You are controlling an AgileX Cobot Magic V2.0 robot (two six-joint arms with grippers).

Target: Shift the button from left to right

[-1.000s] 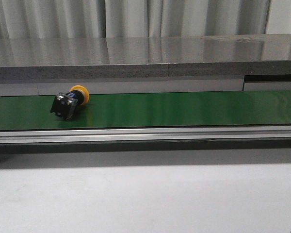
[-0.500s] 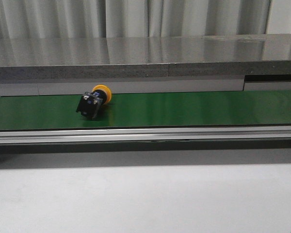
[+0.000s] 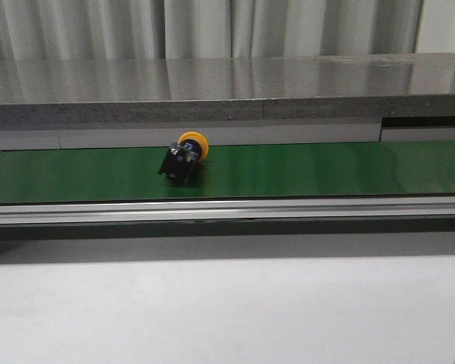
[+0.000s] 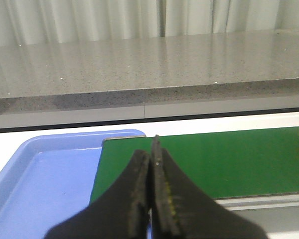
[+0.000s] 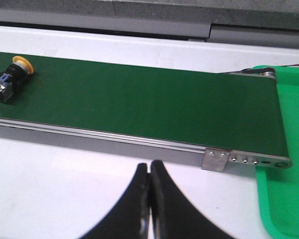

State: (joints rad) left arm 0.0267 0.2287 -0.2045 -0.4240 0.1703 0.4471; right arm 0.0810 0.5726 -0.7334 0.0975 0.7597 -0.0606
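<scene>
Button on belt, both grippers empty and closed.

You see the button (image 3: 185, 158) lying on its side on the green conveyor belt (image 3: 326, 171), yellow cap toward the far wall and black body with shiny contacts toward you; likely it lies tipped because the round cap will not let it sit flat. In the right wrist view it lies well apart from the right gripper (image 5: 149, 199), far along the belt, while the green tray (image 5: 284, 209) sits just beside that gripper at the belt's end, probably to catch the part. The left gripper (image 4: 150, 194) has its fingers pressed together, holding nothing, above the edge of the blue tray (image 4: 35, 179); the right gripper is likewise closed and empty. No brand, label or writing is legible anywhere.
</scene>
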